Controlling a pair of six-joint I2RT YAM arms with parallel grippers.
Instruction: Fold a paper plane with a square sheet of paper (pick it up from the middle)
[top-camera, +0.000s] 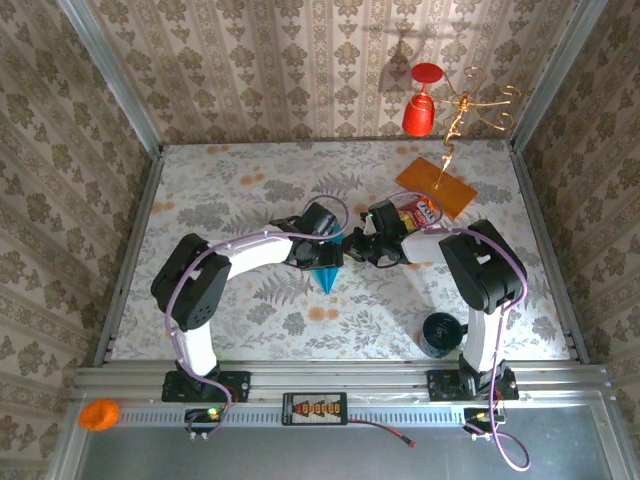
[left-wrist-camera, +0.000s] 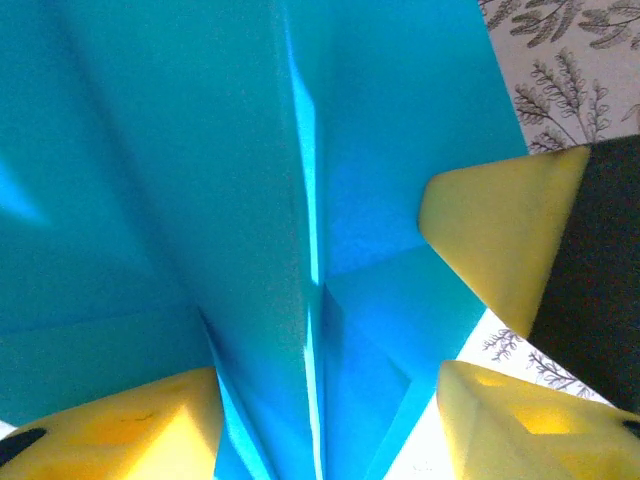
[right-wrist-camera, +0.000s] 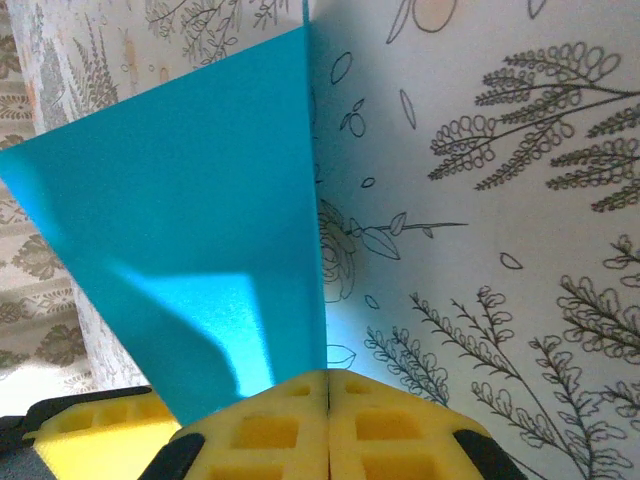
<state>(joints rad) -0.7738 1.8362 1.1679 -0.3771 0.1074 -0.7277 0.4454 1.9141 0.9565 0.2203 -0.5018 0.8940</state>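
The paper plane (top-camera: 326, 276) is a folded piece of teal-blue paper held above the middle of the table, its point towards the arms. In the left wrist view its creased folds (left-wrist-camera: 250, 200) run up between my left gripper's (left-wrist-camera: 330, 405) yellow fingers (left-wrist-camera: 120, 430), which stand apart around it. A yellow finger of the right gripper (left-wrist-camera: 495, 235) presses in from the right. My right gripper (right-wrist-camera: 328, 378) is shut, with the edge of a teal flap (right-wrist-camera: 200, 230) pinched in its seam. From above, the left gripper (top-camera: 322, 250) and the right gripper (top-camera: 362, 247) meet over the paper.
An orange card (top-camera: 437, 186) and a red-and-yellow snack packet (top-camera: 416, 210) lie at the back right, just behind the right arm. A dark round object (top-camera: 438, 333) sits near the right base. A red glass (top-camera: 423, 105) stands at the back wall. The floral tabletop (top-camera: 230, 190) is bare on the left.
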